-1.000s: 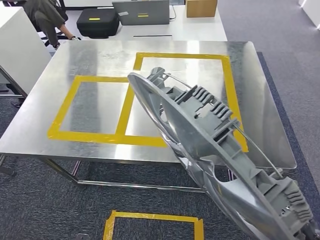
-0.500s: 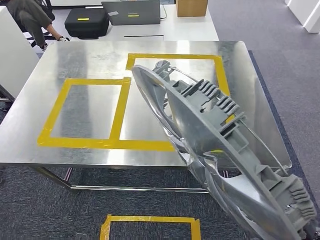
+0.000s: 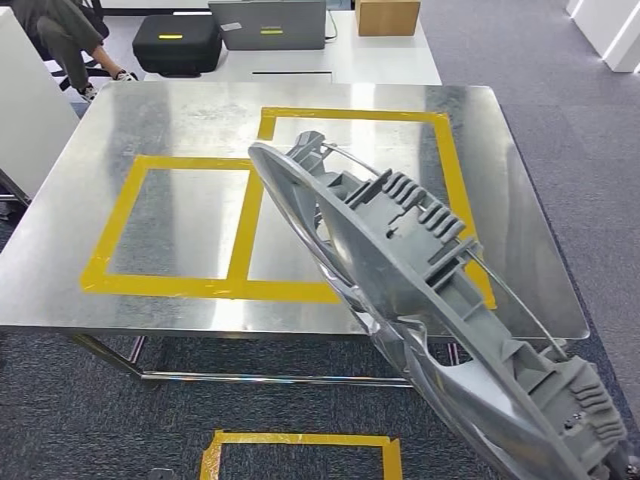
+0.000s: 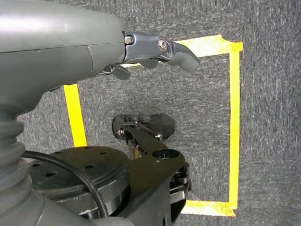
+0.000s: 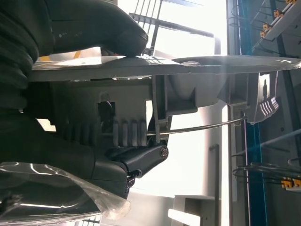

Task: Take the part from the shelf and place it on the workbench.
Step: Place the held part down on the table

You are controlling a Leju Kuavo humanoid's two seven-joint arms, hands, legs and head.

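Grey carpet (image 3: 543, 60) with a yellow tape square (image 3: 302, 450); white desk (image 3: 377, 60) behind.

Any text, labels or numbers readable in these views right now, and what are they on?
None can be read.
black case: yellow strip, too small to tell if it bears text.
laptop: yellow strip and pale sticker, too small to read.
cardboard box: no print visible.
part in the right hand: no marking legible.

Part (image 3: 423, 300) slants above workbench's (image 3: 189, 110) right near corner.
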